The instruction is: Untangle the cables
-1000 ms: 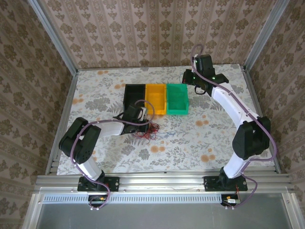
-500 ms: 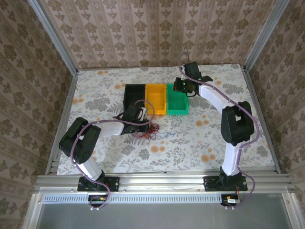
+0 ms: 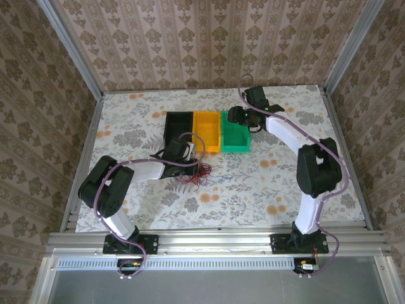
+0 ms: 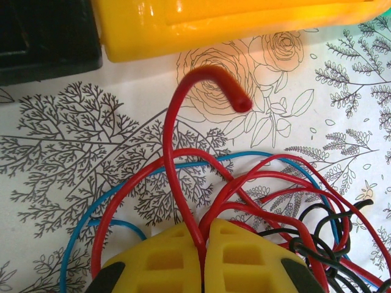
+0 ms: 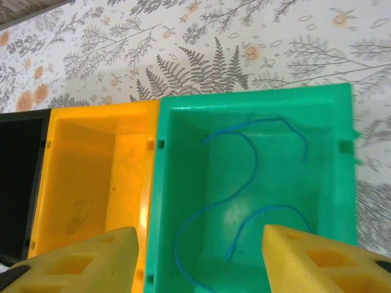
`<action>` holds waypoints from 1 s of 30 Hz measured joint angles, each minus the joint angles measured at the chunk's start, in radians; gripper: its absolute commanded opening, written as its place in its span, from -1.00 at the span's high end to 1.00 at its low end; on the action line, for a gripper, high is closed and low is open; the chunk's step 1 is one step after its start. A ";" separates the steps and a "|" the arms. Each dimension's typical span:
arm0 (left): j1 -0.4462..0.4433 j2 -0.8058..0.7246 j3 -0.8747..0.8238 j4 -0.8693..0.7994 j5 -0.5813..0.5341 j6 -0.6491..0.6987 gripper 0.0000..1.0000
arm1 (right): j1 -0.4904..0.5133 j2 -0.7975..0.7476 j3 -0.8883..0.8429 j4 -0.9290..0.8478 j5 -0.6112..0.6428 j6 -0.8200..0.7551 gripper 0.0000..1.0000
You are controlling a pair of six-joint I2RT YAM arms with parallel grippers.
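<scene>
A tangle of red, black and blue cables (image 3: 199, 174) lies on the floral cloth in front of the bins. My left gripper (image 3: 192, 166) sits at its left edge. In the left wrist view its yellow fingers (image 4: 165, 262) are shut on a red cable (image 4: 174, 134) that arches up to a free end. A blue cable (image 4: 79, 213) and black cables (image 4: 317, 244) loop around it. My right gripper (image 5: 200, 244) hovers open over the green bin (image 5: 342, 152), nothing between its fingers. A thin blue cable (image 5: 250, 165) lies loose on that bin's floor.
Three bins stand in a row mid-table: black bin (image 3: 178, 126), yellow bin (image 3: 207, 131), green bin (image 3: 243, 147). The yellow bin's (image 4: 214, 24) wall is just beyond the held cable. A metal frame (image 3: 82, 126) and wallpapered walls enclose the table.
My right arm came down over the green bin and its jaws opened; the blue cable now lies in that bin. The left arm stayed still.
</scene>
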State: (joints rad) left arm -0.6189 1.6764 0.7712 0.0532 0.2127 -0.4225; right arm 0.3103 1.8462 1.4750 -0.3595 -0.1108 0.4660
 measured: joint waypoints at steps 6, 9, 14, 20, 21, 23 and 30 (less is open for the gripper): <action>0.006 0.013 0.010 -0.001 0.004 0.000 1.00 | 0.115 -0.238 -0.261 0.019 0.024 -0.064 -0.13; 0.006 0.017 0.016 -0.004 0.004 0.000 1.00 | 0.208 -0.262 -0.351 0.012 0.009 -0.101 -0.17; 0.006 0.018 0.017 -0.004 0.004 0.000 1.00 | 0.321 -0.242 -0.449 -0.016 -0.013 -0.135 -0.26; 0.006 0.017 0.018 -0.006 0.004 0.000 1.00 | 0.346 -0.135 -0.453 -0.013 0.010 -0.157 -0.29; 0.006 0.018 0.018 -0.007 0.004 -0.001 1.00 | 0.349 -0.116 -0.453 -0.013 0.020 -0.162 -0.29; 0.006 0.018 0.018 -0.007 0.004 -0.001 1.00 | 0.357 -0.091 -0.453 -0.017 0.036 -0.176 -0.30; 0.006 0.018 0.021 -0.013 0.005 -0.001 1.00 | 0.401 -0.065 -0.440 -0.034 0.113 -0.208 0.35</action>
State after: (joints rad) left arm -0.6132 1.6939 0.7925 0.0399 0.2173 -0.4232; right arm 0.7116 1.7813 1.0351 -0.3935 0.0021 0.2581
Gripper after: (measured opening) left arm 0.057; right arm 0.467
